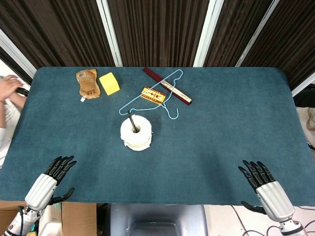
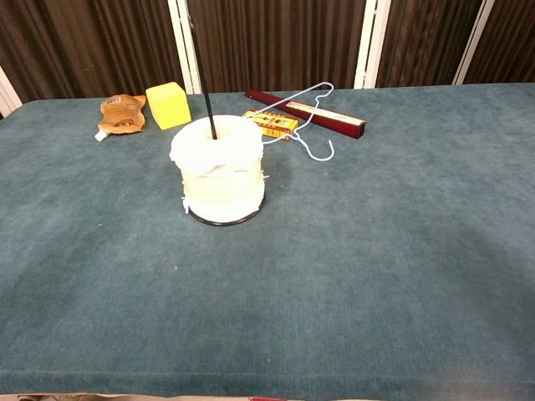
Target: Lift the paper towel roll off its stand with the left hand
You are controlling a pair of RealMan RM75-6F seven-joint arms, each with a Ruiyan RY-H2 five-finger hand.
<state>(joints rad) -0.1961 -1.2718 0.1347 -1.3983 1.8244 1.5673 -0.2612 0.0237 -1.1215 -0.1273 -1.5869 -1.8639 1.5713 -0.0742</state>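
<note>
A white paper towel roll (image 1: pixel 136 132) (image 2: pixel 221 170) stands upright on its stand near the table's middle. The stand's black rod (image 2: pixel 201 67) rises through the roll's core and its black base ring (image 2: pixel 226 219) shows beneath. My left hand (image 1: pixel 53 181) hovers at the near left edge of the table, fingers spread, holding nothing, well away from the roll. At the near right edge my right hand (image 1: pixel 263 187) is likewise spread and empty. Neither hand shows in the chest view.
Behind the roll lie a light blue wire hanger (image 1: pixel 152 96), a small yellow-orange box (image 1: pixel 153 94), a dark red long box (image 1: pixel 167 86), a yellow block (image 1: pixel 109 83) and a brown pouch (image 1: pixel 87 83). A person's hand (image 1: pixel 10 88) rests at the far left edge.
</note>
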